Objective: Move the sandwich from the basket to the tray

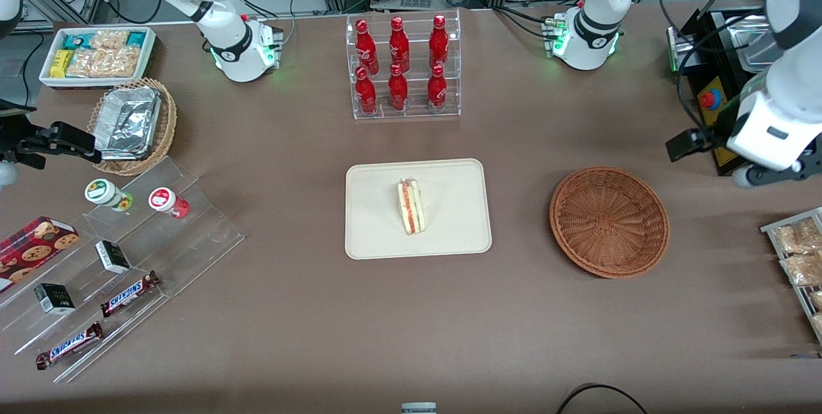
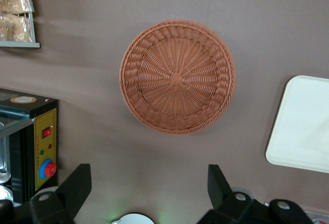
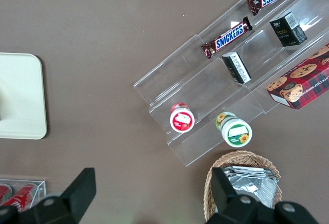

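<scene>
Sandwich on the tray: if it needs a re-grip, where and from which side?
Come from above, fingers across the sandwich on its two bread faces, mid-length. It stands on edge on the tray, filling up. The tool is open, above the table by the basket.
</scene>
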Motion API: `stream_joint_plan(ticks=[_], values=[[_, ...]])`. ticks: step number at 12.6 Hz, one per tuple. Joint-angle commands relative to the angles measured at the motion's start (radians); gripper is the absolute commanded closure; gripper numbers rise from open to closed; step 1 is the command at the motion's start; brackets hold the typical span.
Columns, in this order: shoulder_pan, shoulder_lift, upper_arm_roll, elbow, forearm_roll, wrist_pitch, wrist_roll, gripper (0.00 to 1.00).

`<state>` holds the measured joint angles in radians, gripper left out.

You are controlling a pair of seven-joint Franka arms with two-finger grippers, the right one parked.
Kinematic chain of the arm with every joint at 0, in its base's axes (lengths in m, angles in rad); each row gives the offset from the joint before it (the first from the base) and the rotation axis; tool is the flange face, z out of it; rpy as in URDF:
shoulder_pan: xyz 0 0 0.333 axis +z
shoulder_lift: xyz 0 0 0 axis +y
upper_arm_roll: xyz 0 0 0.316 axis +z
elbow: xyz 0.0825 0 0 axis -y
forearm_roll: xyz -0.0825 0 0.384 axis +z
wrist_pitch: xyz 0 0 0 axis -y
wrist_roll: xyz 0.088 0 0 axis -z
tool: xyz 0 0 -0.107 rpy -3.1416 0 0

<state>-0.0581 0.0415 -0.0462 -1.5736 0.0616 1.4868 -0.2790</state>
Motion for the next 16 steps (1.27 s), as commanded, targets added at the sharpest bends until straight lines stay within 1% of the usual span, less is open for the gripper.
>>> stream_joint_plan(ticks=[1, 3, 5, 6, 10, 13, 16], values=[[0.012, -0.129, -0.003, -0.155, -0.016, 0.041, 0.053, 0.0], [0.004, -0.161, 0.031, -0.172, -0.026, 0.03, 0.115, 0.0], [-0.005, -0.178, 0.048, -0.175, -0.031, 0.03, 0.127, 0.0], [-0.015, -0.161, 0.046, -0.163, -0.029, 0.032, 0.126, 0.0], [-0.028, -0.069, 0.045, -0.027, -0.031, 0.026, 0.15, 0.0], [-0.028, -0.061, 0.048, -0.011, -0.031, 0.001, 0.251, 0.0], [-0.028, -0.029, 0.046, 0.02, -0.037, 0.004, 0.25, 0.0]])
